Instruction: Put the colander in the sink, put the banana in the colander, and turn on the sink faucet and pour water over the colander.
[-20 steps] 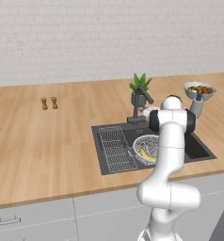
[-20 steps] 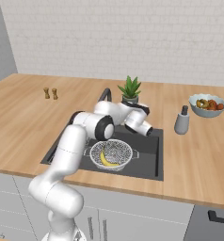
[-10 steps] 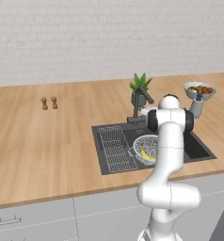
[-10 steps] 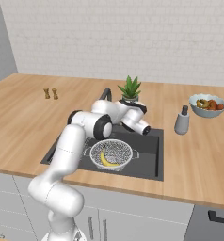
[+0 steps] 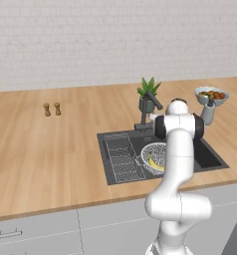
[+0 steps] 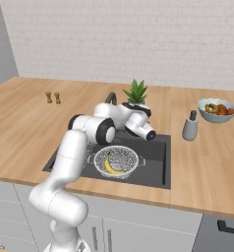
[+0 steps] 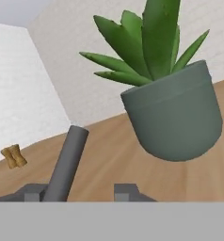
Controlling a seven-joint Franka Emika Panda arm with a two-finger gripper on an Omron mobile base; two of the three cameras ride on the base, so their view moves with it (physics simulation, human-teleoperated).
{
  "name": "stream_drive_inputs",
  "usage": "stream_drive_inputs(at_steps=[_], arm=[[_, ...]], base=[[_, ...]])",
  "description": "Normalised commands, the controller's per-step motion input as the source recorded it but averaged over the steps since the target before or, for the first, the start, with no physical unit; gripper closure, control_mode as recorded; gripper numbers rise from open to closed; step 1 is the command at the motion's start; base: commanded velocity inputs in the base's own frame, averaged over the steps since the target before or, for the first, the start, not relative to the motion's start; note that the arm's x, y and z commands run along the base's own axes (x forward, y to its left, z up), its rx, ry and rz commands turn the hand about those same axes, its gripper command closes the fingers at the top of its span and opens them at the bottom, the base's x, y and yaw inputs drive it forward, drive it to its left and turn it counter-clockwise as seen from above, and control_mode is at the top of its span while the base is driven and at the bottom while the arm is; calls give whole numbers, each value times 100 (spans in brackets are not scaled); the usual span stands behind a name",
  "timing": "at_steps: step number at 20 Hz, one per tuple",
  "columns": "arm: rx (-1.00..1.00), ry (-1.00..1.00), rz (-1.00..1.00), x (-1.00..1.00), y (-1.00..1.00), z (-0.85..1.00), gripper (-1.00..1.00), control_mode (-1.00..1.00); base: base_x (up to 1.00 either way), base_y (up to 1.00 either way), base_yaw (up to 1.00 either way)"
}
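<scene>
Since the earlier frame the end effector is closer to the sink faucet, fingers spread either side of its lever handle. Colander with banana unmoved in sink, below the end effector.

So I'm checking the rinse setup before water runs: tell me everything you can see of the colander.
The colander is a round, silver wire-mesh bowl with a metal rim and small side handles. It sits upright inside the dark sink, to the right of the sink's wire rack. The banana lies inside it on the mesh. In the left base view the arm hides its right part. No water shows on it, and the end effector is not touching it.
</scene>
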Motion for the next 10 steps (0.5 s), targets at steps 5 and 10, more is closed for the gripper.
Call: stream_drive_inputs(at_steps=[5,10], arm=[[1,10,-13,0,-100,0,100,-100],[2,10,-13,0,-100,0,100,-100]], base=[[0,0,0],[0,0,0]])
